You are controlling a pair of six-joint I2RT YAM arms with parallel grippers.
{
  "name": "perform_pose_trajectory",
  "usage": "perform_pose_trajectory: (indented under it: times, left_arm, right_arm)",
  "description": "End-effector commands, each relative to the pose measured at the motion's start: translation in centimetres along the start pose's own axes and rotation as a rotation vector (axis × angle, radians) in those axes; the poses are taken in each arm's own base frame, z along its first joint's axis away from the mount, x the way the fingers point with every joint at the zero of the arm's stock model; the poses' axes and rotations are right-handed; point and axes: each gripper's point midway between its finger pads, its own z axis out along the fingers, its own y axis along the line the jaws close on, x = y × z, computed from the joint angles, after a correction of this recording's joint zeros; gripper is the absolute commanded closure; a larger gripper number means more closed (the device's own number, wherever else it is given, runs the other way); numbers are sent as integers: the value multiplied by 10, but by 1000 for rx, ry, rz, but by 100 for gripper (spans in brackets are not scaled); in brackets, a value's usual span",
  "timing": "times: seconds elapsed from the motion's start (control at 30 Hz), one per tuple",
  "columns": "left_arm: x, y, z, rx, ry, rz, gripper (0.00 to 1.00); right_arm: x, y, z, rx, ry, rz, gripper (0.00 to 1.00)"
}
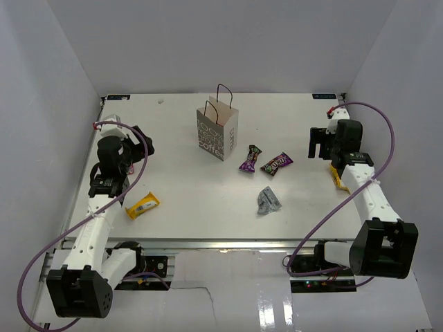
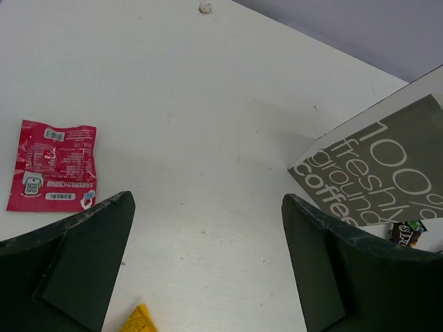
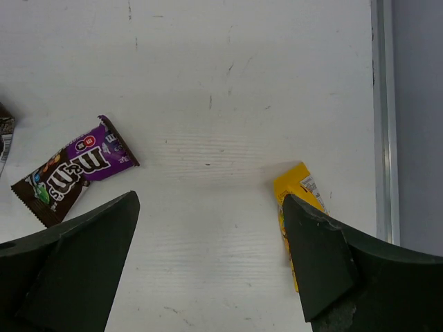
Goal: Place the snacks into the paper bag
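The paper bag (image 1: 218,131) stands upright at the back middle of the table; its printed side shows in the left wrist view (image 2: 387,173). A purple snack (image 1: 250,158), a maroon and purple snack (image 1: 277,163) (image 3: 73,169) and a silver-grey snack (image 1: 268,200) lie right of the bag. One yellow bar (image 1: 142,205) lies front left. A second yellow bar (image 3: 299,197) lies under my right arm. A red snack (image 2: 52,166) lies flat ahead of my left gripper (image 2: 208,199), which is open and empty. My right gripper (image 3: 211,199) is open and empty, its right finger over the yellow bar.
The table's right edge strip (image 3: 384,117) runs close beside the right yellow bar. White walls enclose the table on the left, back and right. A corner of the left yellow bar (image 2: 142,319) shows below my left jaws.
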Motion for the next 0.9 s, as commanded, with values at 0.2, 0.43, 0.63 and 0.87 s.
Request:
perform_pose_trajectory:
  times: [0.2,0.43,0.63,0.87]
  left_arm:
    - [0,-4,-10,18,-3,-49,2]
    - [4,-8,-13,40,15,-47,2]
    - [14,-21,-19,109,75,-79,2]
    - [26,-28,-33,146,116,-170,2]
  right_arm:
    - [-36,52,-23,-360,-107,-254,10]
    - [-5,115,-55,-767,-73,-569,10]
    - [0,91,-17,-727,83,-198,8]
    - [10,64,34,-452,236,219,7]
